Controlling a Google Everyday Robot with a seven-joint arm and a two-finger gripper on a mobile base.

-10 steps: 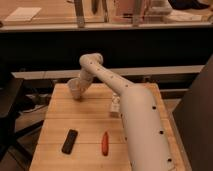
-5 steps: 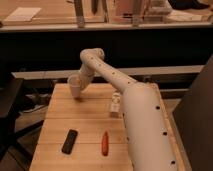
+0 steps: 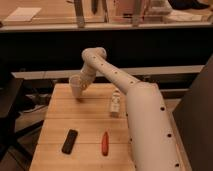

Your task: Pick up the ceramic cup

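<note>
The ceramic cup is a small cream-white cup at the far left of the wooden table. My gripper reaches over from the right at the end of the long white arm and is shut on the cup's right side. The cup sits slightly tilted, just above the table top, with a small shadow under it. The fingers are mostly hidden behind the cup and wrist.
A pale narrow bottle lies on the table right of the cup. A black flat object and a red-orange stick-shaped object lie near the front. My arm covers the table's right side. A dark shelf runs behind.
The cup stayed at about the same spot while my gripper rose a little and shut on it. The other objects have not moved.
</note>
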